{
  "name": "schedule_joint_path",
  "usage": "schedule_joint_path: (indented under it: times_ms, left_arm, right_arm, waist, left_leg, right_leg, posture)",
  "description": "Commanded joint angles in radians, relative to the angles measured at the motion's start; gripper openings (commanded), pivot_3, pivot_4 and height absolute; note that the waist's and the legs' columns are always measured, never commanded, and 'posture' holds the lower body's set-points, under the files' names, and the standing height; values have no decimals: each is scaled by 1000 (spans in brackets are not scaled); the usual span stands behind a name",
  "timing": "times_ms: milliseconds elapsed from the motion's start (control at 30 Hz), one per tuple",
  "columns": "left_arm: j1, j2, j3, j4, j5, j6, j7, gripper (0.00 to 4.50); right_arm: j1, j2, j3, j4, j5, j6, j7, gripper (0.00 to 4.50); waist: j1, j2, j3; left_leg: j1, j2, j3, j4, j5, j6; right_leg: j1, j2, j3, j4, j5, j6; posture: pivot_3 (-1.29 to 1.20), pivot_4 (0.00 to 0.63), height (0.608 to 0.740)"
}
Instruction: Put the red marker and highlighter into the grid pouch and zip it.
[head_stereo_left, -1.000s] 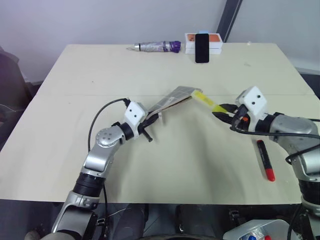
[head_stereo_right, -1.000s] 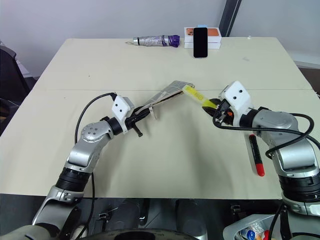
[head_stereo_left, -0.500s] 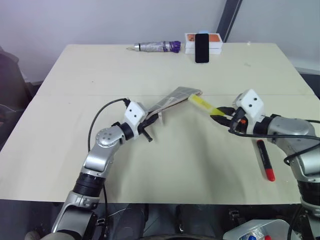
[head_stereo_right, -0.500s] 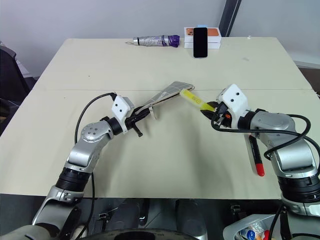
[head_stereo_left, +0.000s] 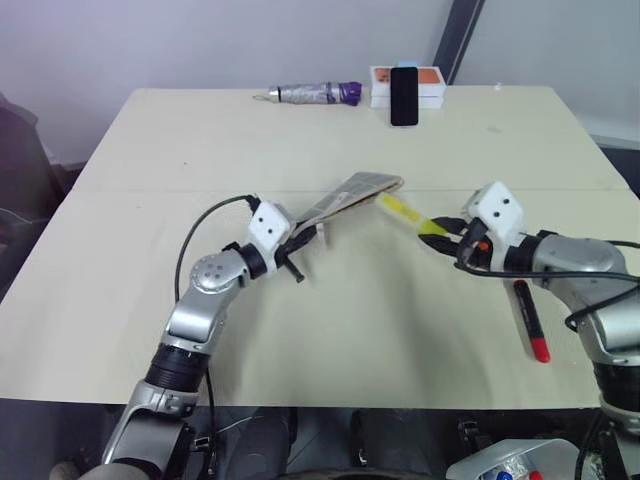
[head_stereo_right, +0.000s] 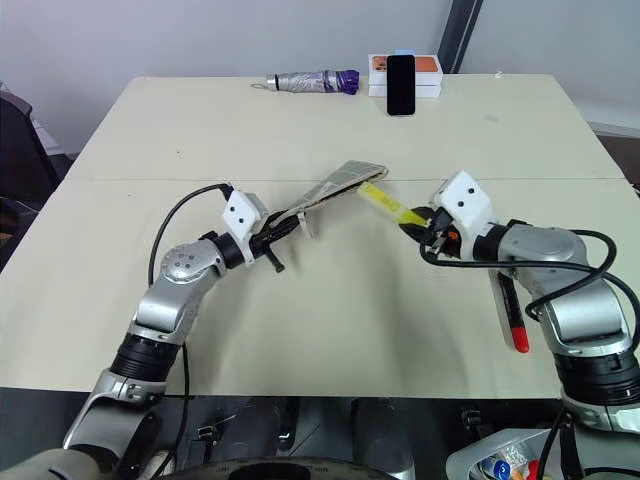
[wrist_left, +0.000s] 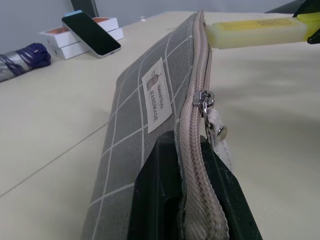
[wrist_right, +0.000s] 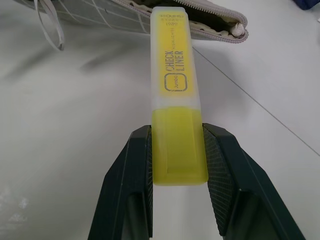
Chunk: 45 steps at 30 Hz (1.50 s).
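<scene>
While your left gripper (head_stereo_left: 292, 250) pinches the grid pouch (head_stereo_left: 345, 197) by its zipper edge at frame centre, lifted so its mouth faces right, your right gripper (head_stereo_left: 443, 232) clamps the highlighter (head_stereo_left: 404, 211) aimed at that opening; the red marker (head_stereo_left: 529, 319) waits on the table (head_stereo_left: 150, 150), lower right.

We're looking at a big pale cream table (head_stereo_left: 200, 140) with a faint seam running across it side to side. Behind it there's a plain light grey wall (head_stereo_left: 200, 40), and a dark vertical post (head_stereo_left: 455, 40) splits that wall toward the right. At the far edge of the table we've got a folded grey umbrella with a purple end (head_stereo_left: 310, 94), plus a white box (head_stereo_left: 405, 88) with a black phone (head_stereo_left: 404, 96) leaning on it. Off the left edge sits something dark, maybe a chair (head_stereo_left: 20, 170). Lighting's soft and even.
</scene>
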Motion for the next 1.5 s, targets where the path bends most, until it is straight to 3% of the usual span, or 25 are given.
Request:
schedule_joint_path:
  times_ms: [33, 767, 1200, 1500]
  left_arm:
    - [-5, 14, -13, -26, 14, -46, -22, 0]
    - [18, 52, -70, -25, 74, -114, -82, 0]
    - [28, 108, -164, -57, 94, -212, -237, 0]
    - [28, 141, -170, -55, 100, -258, -287, 0]
  right_arm:
    - [-23, -11, 9, -4, -10, -12, 5, 872]
    - [-22, -23, 65, -105, 18, 22, 53, 872]
    - [-85, -47, 244, -119, -61, 16, 122, 872]
    - [-105, -57, 244, -109, -72, 41, 148, 872]
  waist:
    - [0, 0, 0]
    - [1, 0, 0]
    - [0, 0, 0]
    - [0, 0, 0]
  left_leg:
    - [0, 0, 0, 0, 0, 0]
    - [0, 0, 0, 0, 0, 0]
    - [0, 0, -1, 0, 0, 0]
    - [0, 0, -1, -1, 0, 0]
  right_leg:
    - [0, 0, 0, 0, 0, 0]
    - [0, 0, 0, 0, 0, 0]
    - [0, -1, 0, -1, 0, 0]
    - [0, -1, 0, -1, 0, 0]
  posture:
    - [0, 150, 740]
    - [0, 150, 740]
    - [0, 150, 740]
    - [0, 150, 740]
